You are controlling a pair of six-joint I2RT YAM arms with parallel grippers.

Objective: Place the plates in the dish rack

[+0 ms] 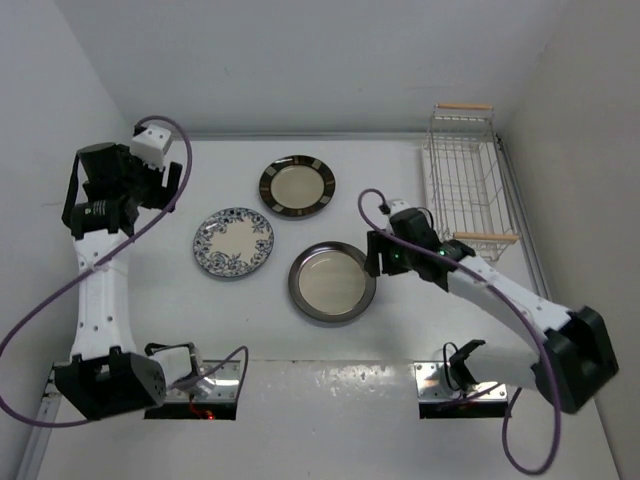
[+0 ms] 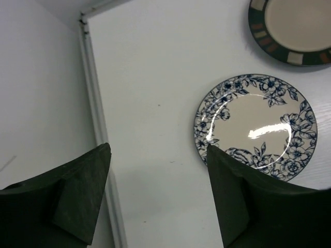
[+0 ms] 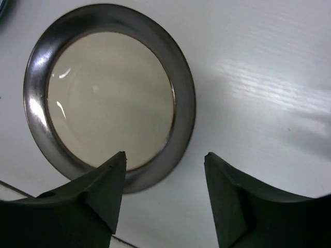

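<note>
Your open right end effector — the nearer one — is hovering with the glossy-rimmed plate at its eleven o'clock.

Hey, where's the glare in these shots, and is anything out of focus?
Left wrist view: a white glare streak crosses the floral plate, and the near jaws look dark and slightly soft. Right wrist view: bright highlights along the left rim of the glossy-rimmed plate, sheen on the table, jaws soft again. Top view: even light, faint soft shadows only.

Marked-rim plate cut by frame edge — floral plate partly behind left claw.
</note>
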